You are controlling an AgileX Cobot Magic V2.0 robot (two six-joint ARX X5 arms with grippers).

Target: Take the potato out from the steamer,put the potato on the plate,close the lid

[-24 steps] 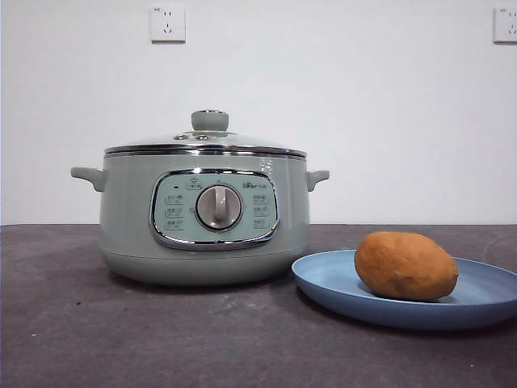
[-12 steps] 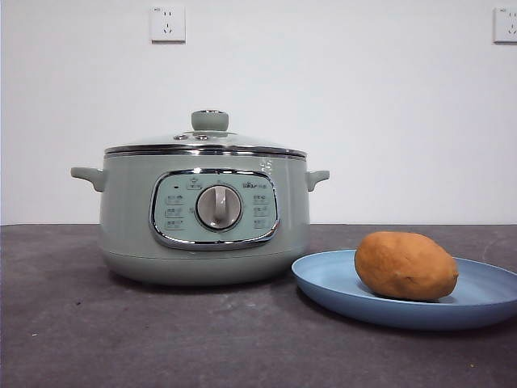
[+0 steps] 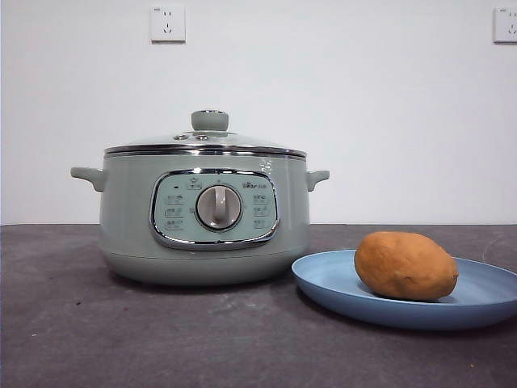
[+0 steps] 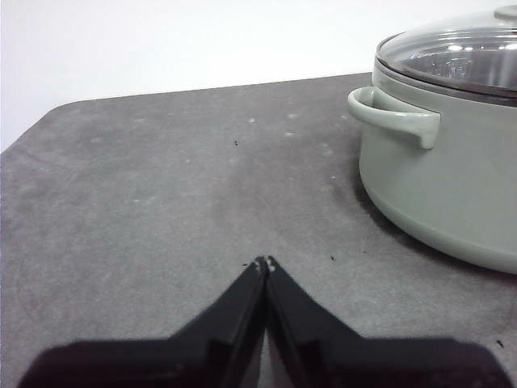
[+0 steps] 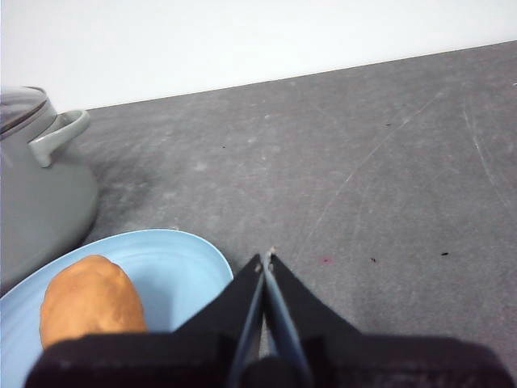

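The sage-green steamer [image 3: 202, 218] stands left of centre with the glass lid [image 3: 206, 144] resting shut on it, its green knob on top. To its right the orange-brown potato [image 3: 405, 265] lies on the blue plate [image 3: 331, 279]. Neither arm shows in the front view. My left gripper [image 4: 266, 263] is shut and holds nothing, hovering over bare table beside the steamer [image 4: 452, 170] and its side handle. My right gripper [image 5: 266, 257] is also shut and holds nothing, just beside the plate [image 5: 174, 267] that carries the potato [image 5: 89, 297].
The dark grey tabletop [image 3: 161, 331] runs back to a white wall with two sockets [image 3: 167, 23]. In the left wrist view the table's rounded corner [image 4: 48, 117] lies beyond the gripper.
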